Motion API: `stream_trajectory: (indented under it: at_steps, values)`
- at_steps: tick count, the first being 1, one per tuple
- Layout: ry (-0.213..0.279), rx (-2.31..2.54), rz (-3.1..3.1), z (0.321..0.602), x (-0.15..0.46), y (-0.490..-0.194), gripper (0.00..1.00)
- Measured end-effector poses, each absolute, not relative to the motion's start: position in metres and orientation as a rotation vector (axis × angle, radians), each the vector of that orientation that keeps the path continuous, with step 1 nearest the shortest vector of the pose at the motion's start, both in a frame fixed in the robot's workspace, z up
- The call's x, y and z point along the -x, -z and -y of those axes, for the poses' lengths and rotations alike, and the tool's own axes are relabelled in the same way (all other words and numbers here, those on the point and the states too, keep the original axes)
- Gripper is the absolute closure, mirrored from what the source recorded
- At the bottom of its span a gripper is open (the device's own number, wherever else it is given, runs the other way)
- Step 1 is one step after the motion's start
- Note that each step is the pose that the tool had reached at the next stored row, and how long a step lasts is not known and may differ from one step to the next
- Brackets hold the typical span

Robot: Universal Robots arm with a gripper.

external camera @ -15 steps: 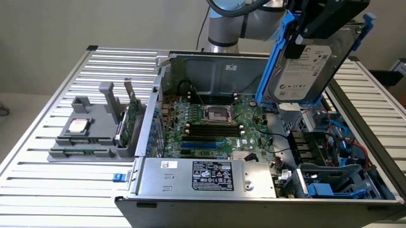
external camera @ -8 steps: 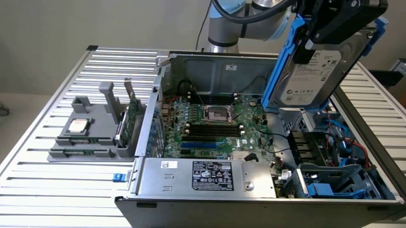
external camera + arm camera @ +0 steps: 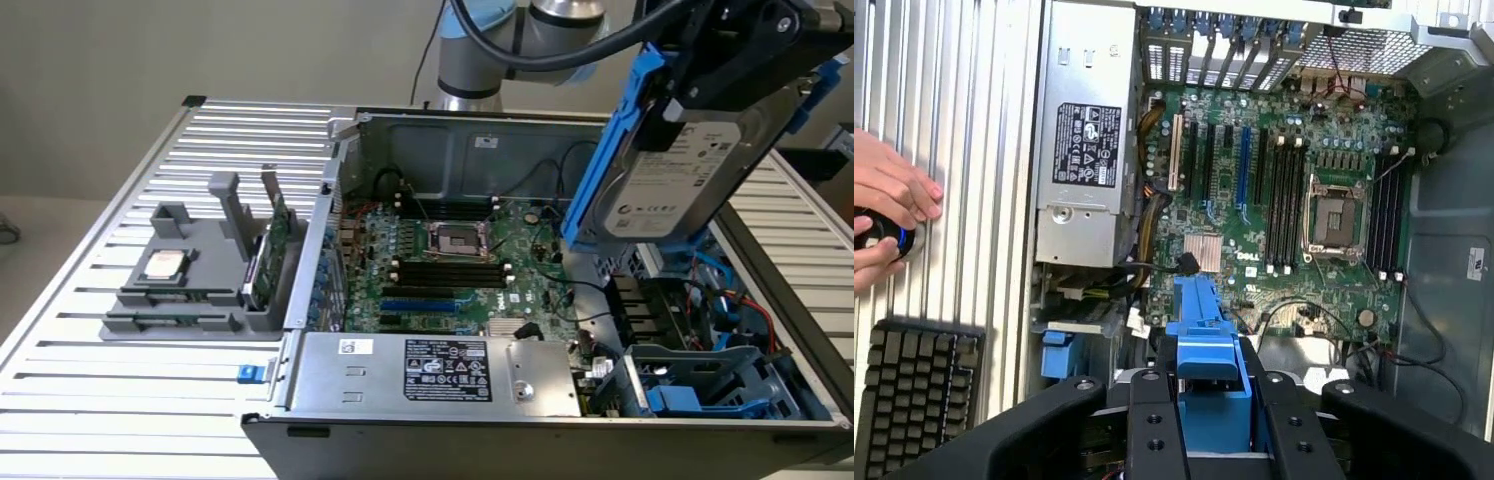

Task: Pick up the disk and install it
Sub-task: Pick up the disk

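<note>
My hand (image 3: 727, 95) is closed on the disk (image 3: 667, 180), gripping it by its upper end. The disk hangs nearly upright in the air, label toward the exterior camera, with its blue carrier (image 3: 607, 150) running down the edge on the exterior view's left. It is above the open case (image 3: 441, 130), on the exterior view's right side, over the edge of the motherboard (image 3: 454, 270) and clear of everything below. The blue drive bay (image 3: 694, 385) sits low in the case's near corner, beside the power supply (image 3: 427, 370).

In the wrist view I see the carrier (image 3: 1204, 330) clamped between my hand's (image 3: 1219, 420) two black fingers (image 3: 1154, 420), with the motherboard (image 3: 1304, 200) beneath.

On the table (image 3: 134, 400), at the exterior view's left, a grey tray (image 3: 174, 300) holds a chip (image 3: 167, 265) and a green card (image 3: 280, 250) standing on edge.
</note>
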State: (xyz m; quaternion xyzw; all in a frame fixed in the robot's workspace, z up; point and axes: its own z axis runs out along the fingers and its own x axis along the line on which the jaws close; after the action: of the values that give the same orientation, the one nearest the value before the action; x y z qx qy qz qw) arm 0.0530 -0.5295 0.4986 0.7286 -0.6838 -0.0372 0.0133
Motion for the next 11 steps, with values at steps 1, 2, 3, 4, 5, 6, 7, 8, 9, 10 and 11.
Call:
stream_trajectory:
  at_steps: [1,2,3,4,5,6,7,8,9,10,11]
  values:
    - [0.116,-2.270,2.130,0.532,-0.053,-0.499,0.67]
    - [0.116,-2.270,2.131,0.535,-0.054,-0.499,0.67]
    - [0.116,-2.269,2.131,0.537,-0.054,-0.499,0.67]
    - [0.116,-2.269,2.131,0.540,-0.054,-0.499,0.67]
    - [0.116,-2.269,2.131,0.542,-0.055,-0.499,0.67]
    - [0.116,-2.269,2.131,0.545,-0.055,-0.499,0.67]
    - [0.116,-2.269,2.131,0.547,-0.056,-0.499,0.67]
    - [0.116,-2.269,2.132,0.550,-0.056,-0.499,0.67]
    - [0.116,-2.269,2.132,0.552,-0.057,-0.499,0.67]
    - [0.116,-2.268,2.132,0.555,-0.057,-0.499,0.67]
    - [0.116,-2.269,2.132,0.557,-0.058,-0.499,0.67]
